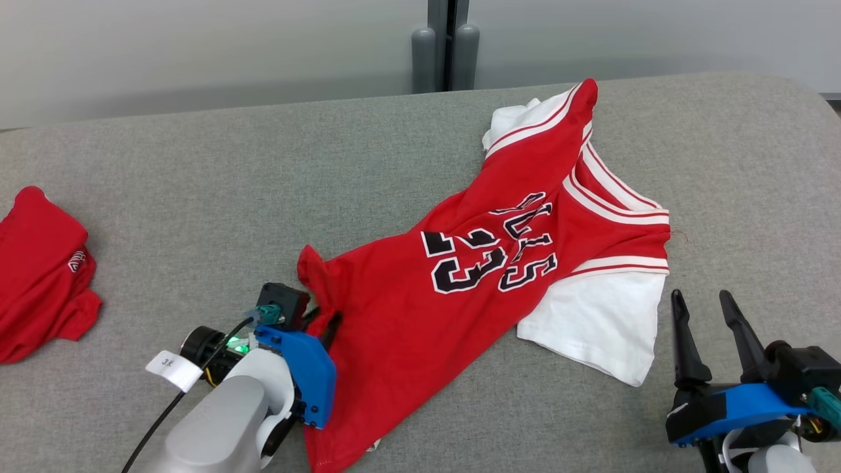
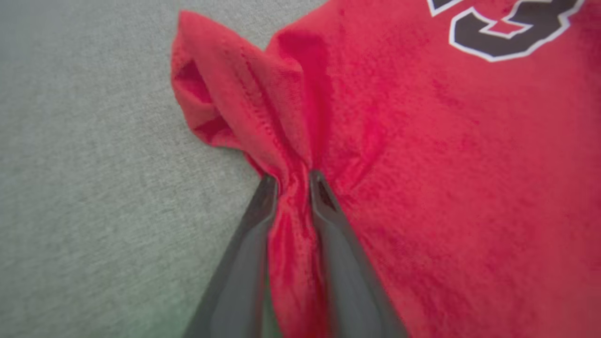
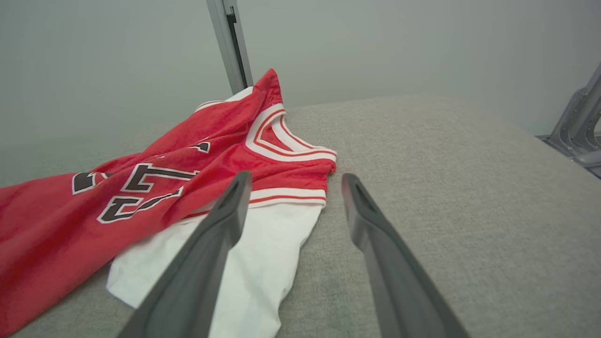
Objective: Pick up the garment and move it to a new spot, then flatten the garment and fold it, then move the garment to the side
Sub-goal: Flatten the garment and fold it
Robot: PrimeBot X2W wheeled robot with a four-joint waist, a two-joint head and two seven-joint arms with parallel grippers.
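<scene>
The garment is a red jersey with white sleeves and black "23" lettering, lying crumpled across the middle of the grey table. My left gripper sits at its lower-left hem. In the left wrist view the left gripper is closing on a bunched ridge of the red fabric, which rises into a fold beyond the tips. My right gripper stands open at the lower right, just right of the white sleeve and apart from it. In the right wrist view the right gripper points past the garment's collar, nothing between its fingers.
A second red garment lies bunched at the table's left edge. Two grey posts stand behind the far edge against a pale wall. A metal frame stands off the table's right side.
</scene>
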